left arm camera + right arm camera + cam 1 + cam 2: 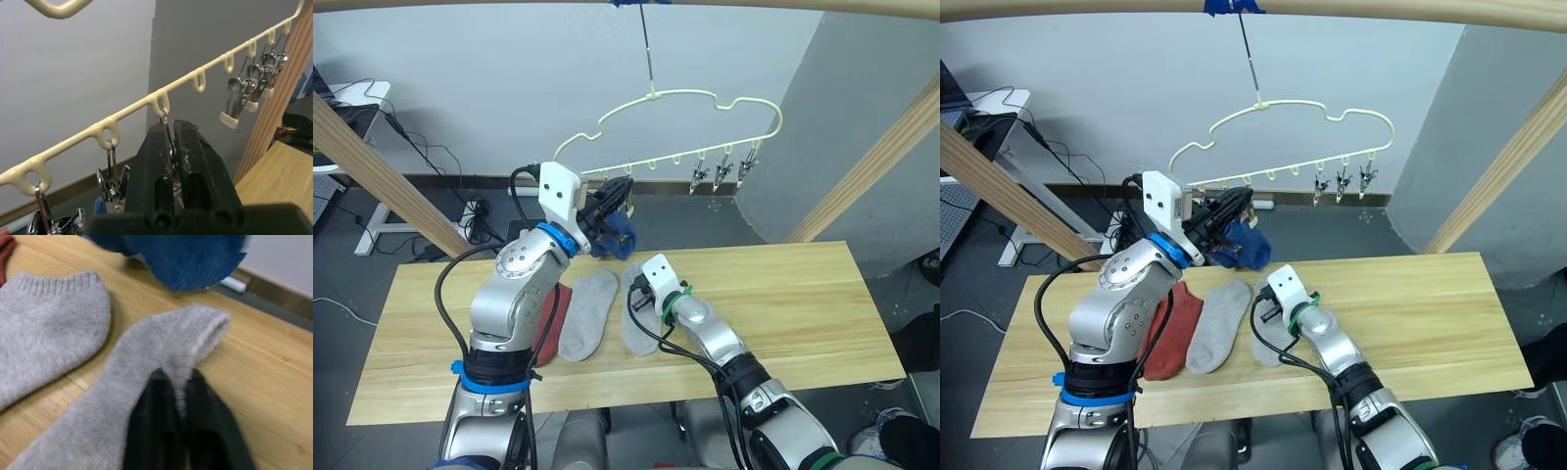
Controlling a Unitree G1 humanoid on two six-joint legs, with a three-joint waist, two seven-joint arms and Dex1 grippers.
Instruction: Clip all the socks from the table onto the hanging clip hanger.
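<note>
The cream clip hanger (680, 92) hangs from a pole above the table (793, 294). My left gripper (172, 128) is raised to the hanger's lower bar and is shut on a metal clip (167, 132). A blue sock (615, 239) dangles just below that gripper, over the table's far edge. Three free clips (724, 172) hang toward the bar's right end. On the table lie a rust-red sock (1171, 328) and a light grey sock (588, 313). My right gripper (177, 379) is low on the table, closing on the cuff of a second grey sock (146, 362).
Slanted wooden poles (372, 166) (876, 162) flank the table and a top pole (1381, 10) carries the hanger's hook. Cables and a white desk stand on the floor at the back left. The table's right half (803, 284) is bare wood.
</note>
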